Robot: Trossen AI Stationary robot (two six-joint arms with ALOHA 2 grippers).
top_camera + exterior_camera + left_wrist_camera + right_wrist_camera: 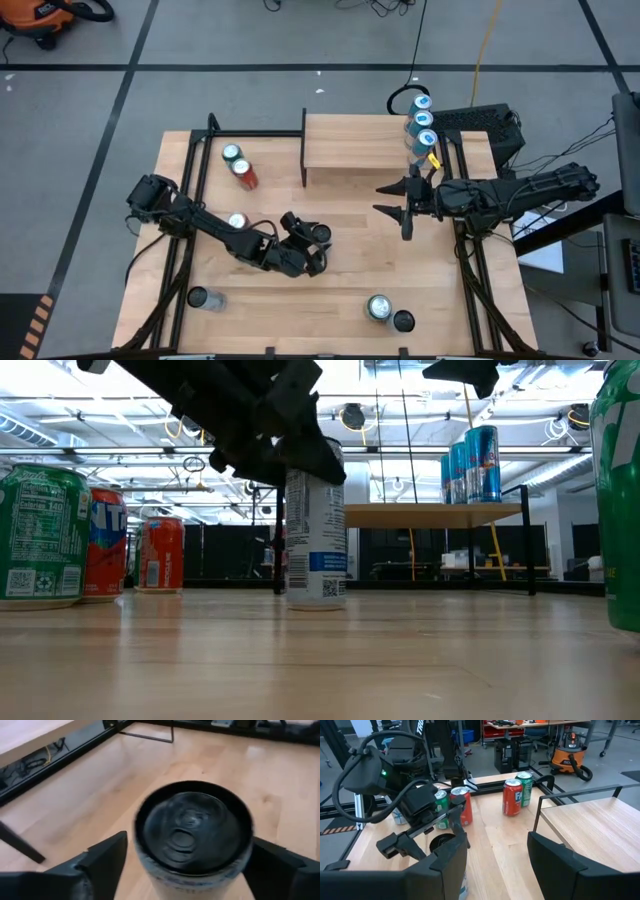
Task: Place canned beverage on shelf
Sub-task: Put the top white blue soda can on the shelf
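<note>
A white can with a black top (192, 827) stands upright on the table near its middle (318, 234); its base rests on the wood (315, 540). My left gripper (312, 245) is open, its two fingers (107, 860) close on either side of the can's upper part. The shelf (350, 145) stands at the table's far edge on thin black legs. My right gripper (402, 202) is open and empty, hovering just in front of the shelf's right end (600, 830).
Three blue cans (421, 122) stand on the shelf's right end (472, 463). A green can (232, 153) and a red can (244, 175) stand far left. More cans stand under the left arm (237, 221), near left (205, 298) and near right (378, 307).
</note>
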